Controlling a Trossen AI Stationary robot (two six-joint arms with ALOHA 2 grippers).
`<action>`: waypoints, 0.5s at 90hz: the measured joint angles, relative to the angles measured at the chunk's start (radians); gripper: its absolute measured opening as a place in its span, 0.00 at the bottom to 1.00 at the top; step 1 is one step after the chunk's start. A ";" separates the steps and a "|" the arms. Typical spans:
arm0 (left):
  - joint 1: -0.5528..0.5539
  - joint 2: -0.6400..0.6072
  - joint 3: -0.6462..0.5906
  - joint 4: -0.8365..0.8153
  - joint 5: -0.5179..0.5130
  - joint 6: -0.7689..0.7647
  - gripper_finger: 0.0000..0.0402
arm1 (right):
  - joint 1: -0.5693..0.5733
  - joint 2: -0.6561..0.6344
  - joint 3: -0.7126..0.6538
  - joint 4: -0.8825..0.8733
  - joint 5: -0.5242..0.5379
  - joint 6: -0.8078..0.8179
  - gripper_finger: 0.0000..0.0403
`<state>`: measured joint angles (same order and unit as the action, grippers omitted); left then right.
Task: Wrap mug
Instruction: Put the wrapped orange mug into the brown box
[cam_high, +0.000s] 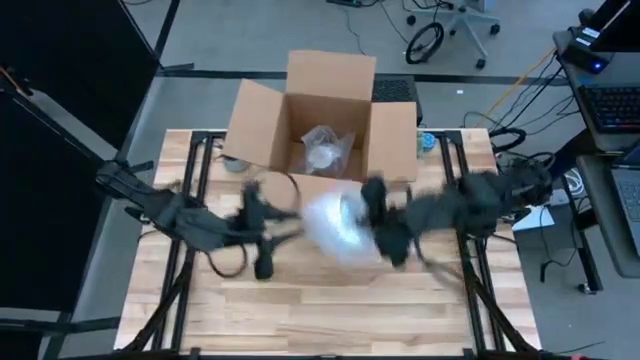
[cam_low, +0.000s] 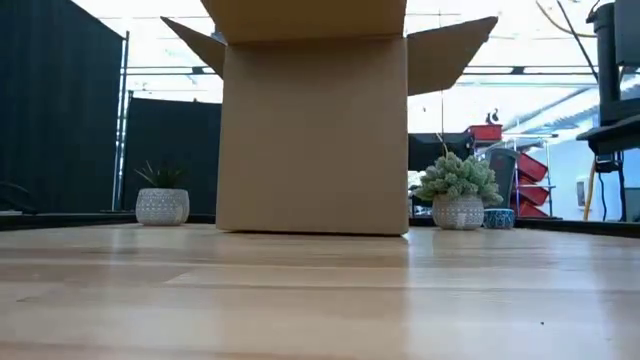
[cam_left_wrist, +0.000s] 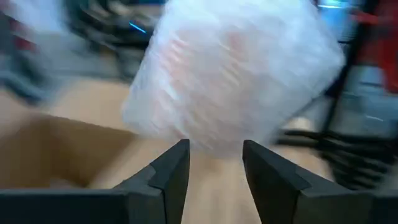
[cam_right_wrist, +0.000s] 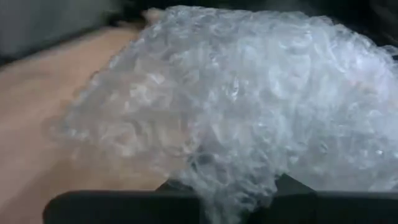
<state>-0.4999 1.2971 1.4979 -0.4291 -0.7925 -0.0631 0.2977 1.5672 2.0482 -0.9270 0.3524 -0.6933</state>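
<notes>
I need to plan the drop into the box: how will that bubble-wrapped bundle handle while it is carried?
The bubble-wrapped bundle looks puffy and crinkled, so it probably squashes under grip. Its loose plastic folds, draped over the right gripper, may slip or unwind. It is off the table, so it seems light.

You are looking at one cardboard box (cam_high: 325, 110) standing open on one wooden bench (cam_high: 330, 315). You are seeing two bubble-wrap bundles: one lying inside the box (cam_high: 325, 150), one held above the bench between the arms (cam_high: 340, 228). Two dark arms are showing, so you are counting two grippers: the left gripper (cam_left_wrist: 214, 171) and the right gripper (cam_high: 385, 235). In the low view, you are seeing two potted plants behind the bench: one at the left of the box (cam_low: 162, 196), one at its right (cam_low: 458, 190). One small blue pot (cam_low: 497, 217) is sitting beside the right plant.
</notes>
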 joint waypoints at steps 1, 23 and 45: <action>0.002 -0.007 0.000 0.000 -0.014 0.011 0.34 | -0.017 0.000 0.006 0.000 -0.002 0.000 0.04; 0.063 -0.112 0.000 -0.049 -0.130 0.098 0.34 | -0.448 0.023 0.026 -0.021 -0.130 0.144 0.04; 0.130 -0.107 0.000 -0.234 -0.129 -0.007 0.34 | -0.696 0.211 0.021 -0.093 -0.320 0.368 0.04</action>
<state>-0.3698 1.1899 1.4982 -0.6628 -0.9215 -0.0696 -0.3984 1.7778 2.0697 -1.0198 0.0323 -0.3249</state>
